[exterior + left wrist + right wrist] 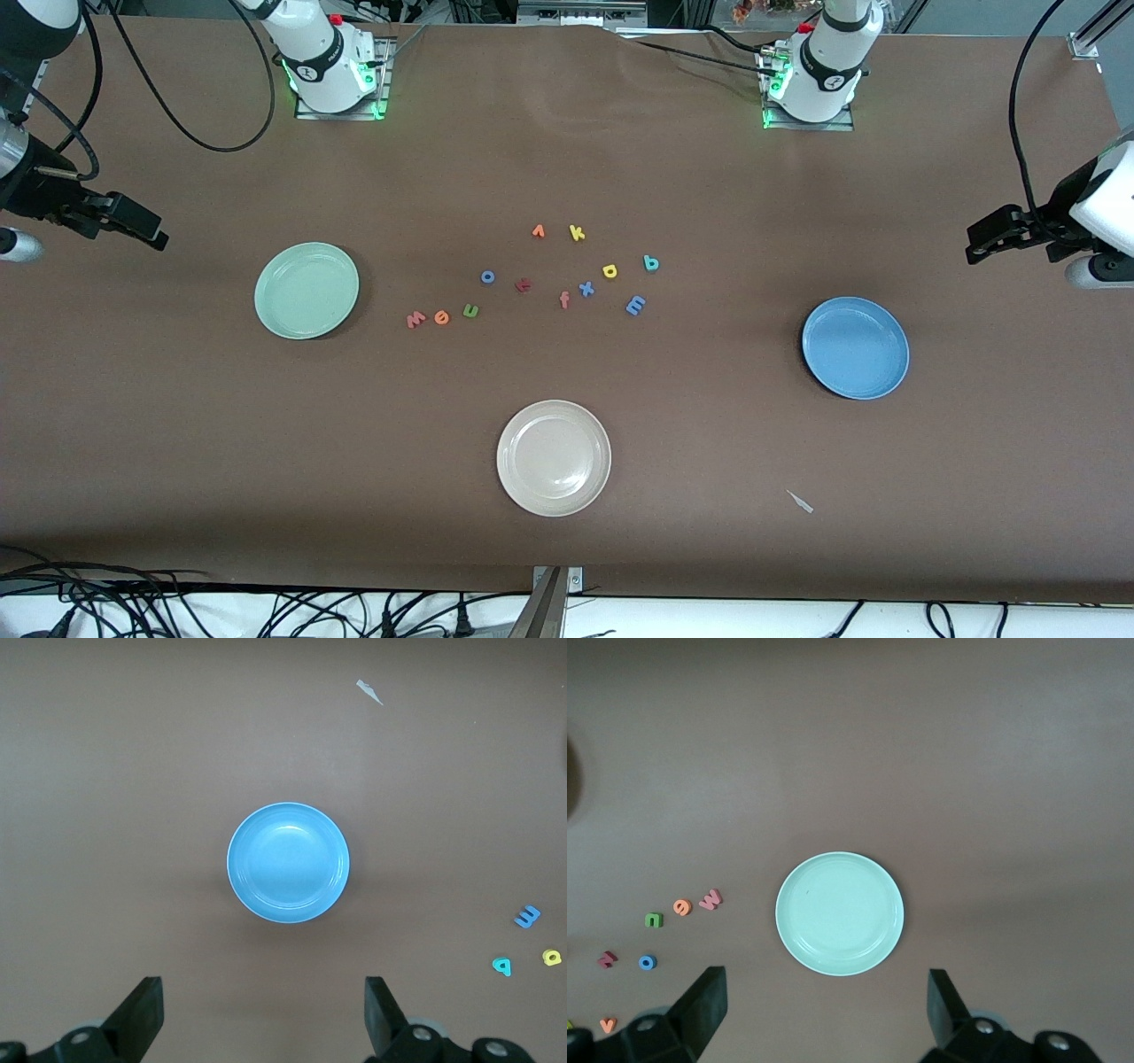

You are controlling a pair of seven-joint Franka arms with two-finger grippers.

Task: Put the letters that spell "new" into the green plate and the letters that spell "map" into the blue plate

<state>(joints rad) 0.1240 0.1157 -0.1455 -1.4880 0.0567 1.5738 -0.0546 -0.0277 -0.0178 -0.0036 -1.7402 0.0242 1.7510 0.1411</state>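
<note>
The salmon w (416, 319), orange e (441, 317) and green n (470, 310) lie in a row mid-table, beside the green plate (306, 290). The blue m (635, 306), yellow p (610, 270) and teal a (651, 262) lie toward the blue plate (855, 347). Both plates hold nothing. My right gripper (146, 229) hangs open over the right arm's end of the table; its wrist view shows the green plate (840, 912) ahead of the gripper (824, 988). My left gripper (979, 241) hangs open over the left arm's end, with the blue plate (288, 862) ahead of it (263, 992).
A beige plate (554, 457) sits nearer the front camera than the letters. Other letters lie among them: blue o (487, 276), dark red letter (524, 284), salmon f (564, 300), blue x (586, 288), orange v (538, 231), yellow k (577, 233). A paper scrap (800, 501) lies near the front edge.
</note>
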